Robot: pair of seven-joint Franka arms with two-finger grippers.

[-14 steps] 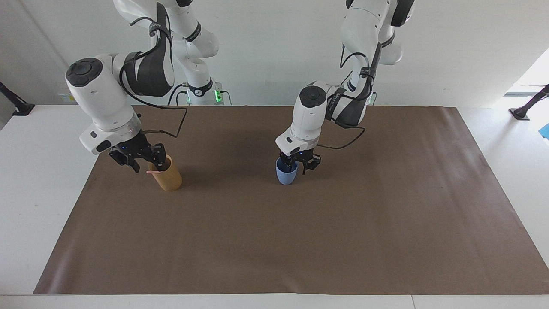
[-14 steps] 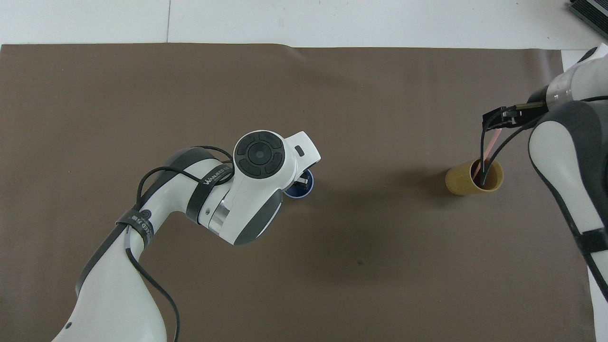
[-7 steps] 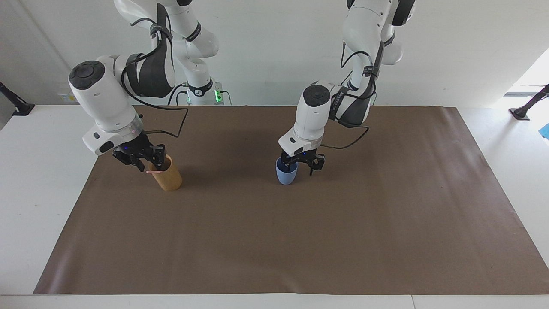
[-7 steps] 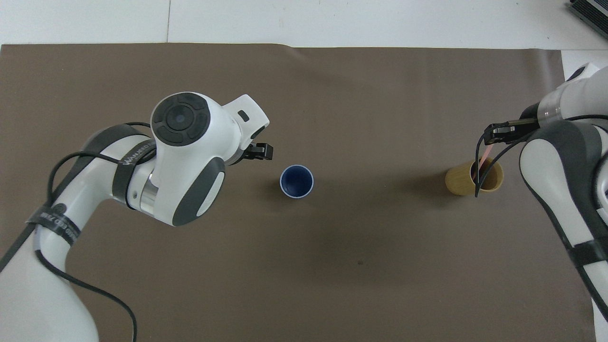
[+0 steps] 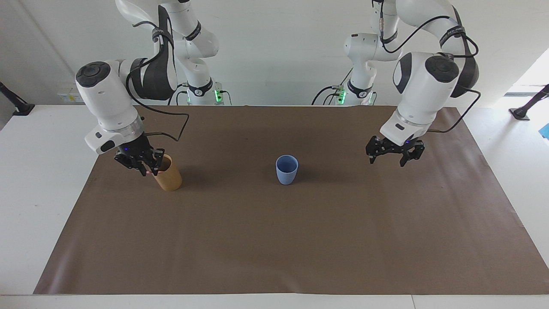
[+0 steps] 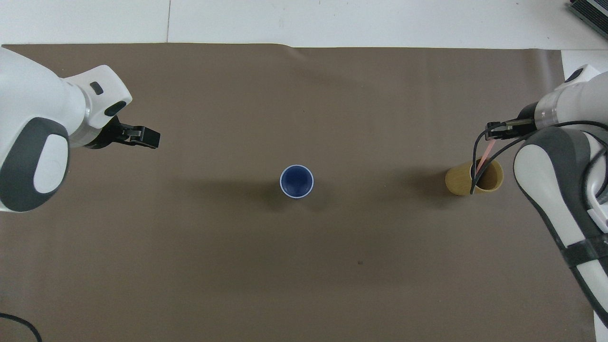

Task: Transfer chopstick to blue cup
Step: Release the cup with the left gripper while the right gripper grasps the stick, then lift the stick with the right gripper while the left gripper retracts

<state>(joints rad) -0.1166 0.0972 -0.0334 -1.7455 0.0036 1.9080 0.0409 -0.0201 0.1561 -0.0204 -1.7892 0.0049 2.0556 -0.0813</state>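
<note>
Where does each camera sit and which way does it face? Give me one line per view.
Facing view: high across the table, looking back at the robots; both arms show, left gripper over the mat, right gripper at the tan cup.
Overhead view: above the robots' end, looking steeply down and forward; wrists and forearms show.
Shared: blue cup, tan cup, both grippers, half a turn apart.

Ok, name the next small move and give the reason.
Probably close the right pincer on the thin pale pink chopstick and lift. That stick leans in the tan cylindrical cup; the small light blue tumbler stands free.
</note>
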